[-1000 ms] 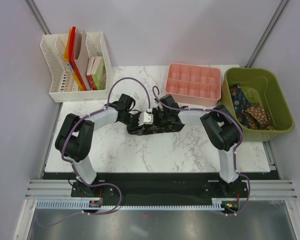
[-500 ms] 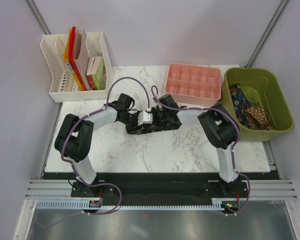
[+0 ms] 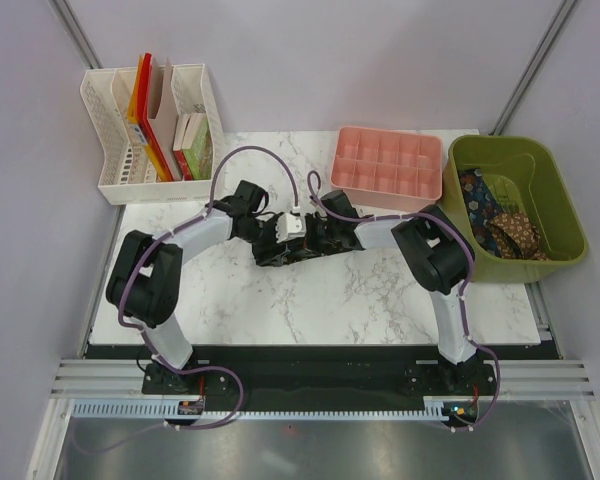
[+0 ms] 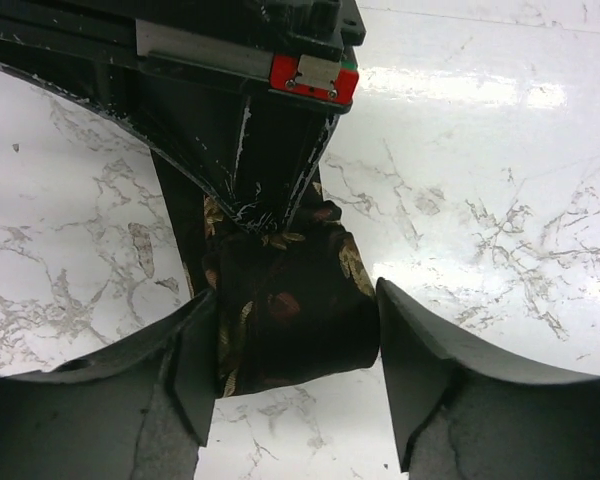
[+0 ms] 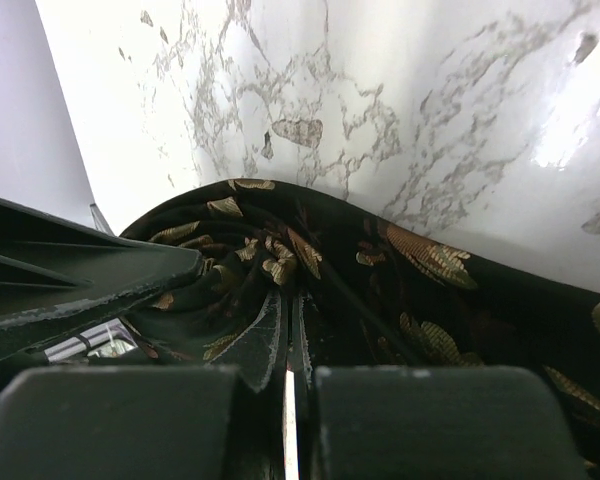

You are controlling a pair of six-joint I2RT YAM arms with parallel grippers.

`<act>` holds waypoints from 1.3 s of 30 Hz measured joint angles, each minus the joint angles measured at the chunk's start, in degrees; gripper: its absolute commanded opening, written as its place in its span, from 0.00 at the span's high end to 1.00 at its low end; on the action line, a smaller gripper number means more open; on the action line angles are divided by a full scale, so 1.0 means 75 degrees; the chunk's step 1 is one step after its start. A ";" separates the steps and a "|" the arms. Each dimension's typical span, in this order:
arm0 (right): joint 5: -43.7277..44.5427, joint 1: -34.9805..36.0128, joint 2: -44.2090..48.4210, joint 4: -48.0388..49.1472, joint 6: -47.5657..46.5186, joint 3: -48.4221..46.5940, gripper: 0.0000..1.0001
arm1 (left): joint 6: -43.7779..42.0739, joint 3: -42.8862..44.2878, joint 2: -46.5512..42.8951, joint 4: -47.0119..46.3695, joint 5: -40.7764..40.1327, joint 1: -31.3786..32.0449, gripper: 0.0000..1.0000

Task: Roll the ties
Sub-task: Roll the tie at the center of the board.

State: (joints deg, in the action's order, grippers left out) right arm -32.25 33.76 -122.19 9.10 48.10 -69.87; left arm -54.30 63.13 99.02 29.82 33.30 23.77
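Now | L wrist: tie [image 4: 290,320] betw L jaws | top: mostly hidden

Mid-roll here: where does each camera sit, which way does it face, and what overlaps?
Top: above and behind the bases, looking down on the table; left arm and right arm show whole.
Left wrist: on the left arm, looking down past its own fingers at the tie; right hand shows at top.
Right wrist: low, looking along its shut fingers at the tie.
Shared: both wrist views show the same tie.
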 measured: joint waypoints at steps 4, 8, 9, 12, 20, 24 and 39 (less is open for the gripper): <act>-0.0035 -0.0023 -0.0032 0.0073 0.0119 0.0000 1.00 | 0.0067 0.0090 0.0137 0.0009 -0.0070 0.0073 0.22; -0.0029 -0.0026 -0.0032 0.0102 0.0207 0.0015 1.00 | 0.0119 0.0152 0.0376 0.0003 -0.0265 0.0149 0.20; -0.0029 -0.0026 -0.0032 0.0102 0.0219 0.0015 1.00 | 0.0125 0.0172 0.0452 0.0006 -0.0315 0.0169 0.23; -0.0029 -0.0026 -0.0035 0.0102 0.0233 0.0015 1.00 | 0.0160 0.0242 0.0667 -0.0017 -0.0493 0.0230 0.27; 0.0017 -0.0023 -0.0032 0.0239 0.0373 0.0096 1.00 | 0.0262 0.0495 0.0970 -0.0017 -0.0662 0.0286 0.21; 0.0023 -0.0023 -0.0020 0.0373 0.0440 0.0172 1.00 | 0.0303 0.0592 0.1052 -0.0026 -0.0691 0.0297 0.38; 0.0146 0.0114 0.0868 -0.0379 0.0536 0.0886 1.00 | -0.0962 0.0525 0.1058 0.0667 0.0379 0.0399 0.64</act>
State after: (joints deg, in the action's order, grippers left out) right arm -31.16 34.61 -115.68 6.26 52.12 -63.22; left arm -61.52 67.07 106.96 34.83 36.14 26.76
